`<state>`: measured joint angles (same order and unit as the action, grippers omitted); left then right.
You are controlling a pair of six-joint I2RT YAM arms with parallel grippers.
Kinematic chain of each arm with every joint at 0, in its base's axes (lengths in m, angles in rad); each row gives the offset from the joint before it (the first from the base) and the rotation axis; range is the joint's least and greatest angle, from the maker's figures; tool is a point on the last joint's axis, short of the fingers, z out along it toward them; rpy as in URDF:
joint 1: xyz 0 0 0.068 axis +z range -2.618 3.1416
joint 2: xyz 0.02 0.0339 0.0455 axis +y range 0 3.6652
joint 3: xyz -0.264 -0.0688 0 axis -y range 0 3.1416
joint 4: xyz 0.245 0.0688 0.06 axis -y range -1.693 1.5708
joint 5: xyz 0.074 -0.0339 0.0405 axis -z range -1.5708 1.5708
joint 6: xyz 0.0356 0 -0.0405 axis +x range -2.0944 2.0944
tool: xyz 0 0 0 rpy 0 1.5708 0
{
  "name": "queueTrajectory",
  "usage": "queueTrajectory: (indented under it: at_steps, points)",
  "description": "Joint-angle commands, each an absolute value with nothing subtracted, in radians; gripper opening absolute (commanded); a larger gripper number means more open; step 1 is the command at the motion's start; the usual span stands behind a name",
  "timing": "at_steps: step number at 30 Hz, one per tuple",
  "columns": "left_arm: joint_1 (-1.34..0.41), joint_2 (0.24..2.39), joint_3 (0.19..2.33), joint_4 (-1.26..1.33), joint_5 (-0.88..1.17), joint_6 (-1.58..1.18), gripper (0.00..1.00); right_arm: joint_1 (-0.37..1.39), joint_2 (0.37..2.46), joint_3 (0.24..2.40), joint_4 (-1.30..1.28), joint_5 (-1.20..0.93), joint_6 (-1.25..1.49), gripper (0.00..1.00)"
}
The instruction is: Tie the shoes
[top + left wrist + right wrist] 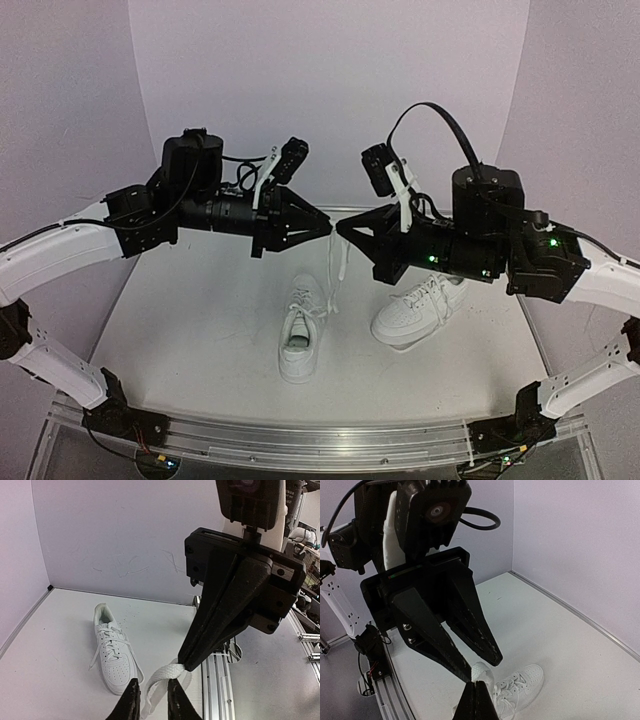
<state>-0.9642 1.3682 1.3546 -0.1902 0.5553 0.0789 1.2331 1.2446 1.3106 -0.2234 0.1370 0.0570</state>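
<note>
White tabletop (190, 330), metal rail (320, 438) along near edge; two white sneakers upright on it, near each other: left sneaker (300, 340) heel toward rail, right sneaker (415, 312) angled

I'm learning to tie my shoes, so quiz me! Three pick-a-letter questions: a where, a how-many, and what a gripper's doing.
1. Where do the left gripper and right gripper meet?
A up above the sneakers
B under the table
C inside a sneaker
2. How many white sneakers?
A one
B two
C three
3. The right gripper is:
A wide open
B shut on the lace
C holding a sneaker

1 A, tips meet high over both.
2 B, two lie on the table.
3 B, its tips pinch the lace.
</note>
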Motion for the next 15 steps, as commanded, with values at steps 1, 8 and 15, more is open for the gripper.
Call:
queueTrajectory:
  at_steps: [1, 8, 15]
  points:
    - [-0.968, 1.347, 1.401, -0.167, 0.555, 0.081, 0.10, 1.232, 1.241, 1.304, -0.179, 0.132, 0.069, 0.00]
    - [-0.968, 1.364, 1.411, -0.178, 0.580, 0.083, 0.07, 1.232, 1.241, 1.301, -0.175, 0.132, 0.072, 0.00]
    - [-0.971, 1.380, 1.423, -0.191, 0.600, 0.094, 0.17, 1.232, 1.246, 1.307, -0.173, 0.130, 0.071, 0.00]
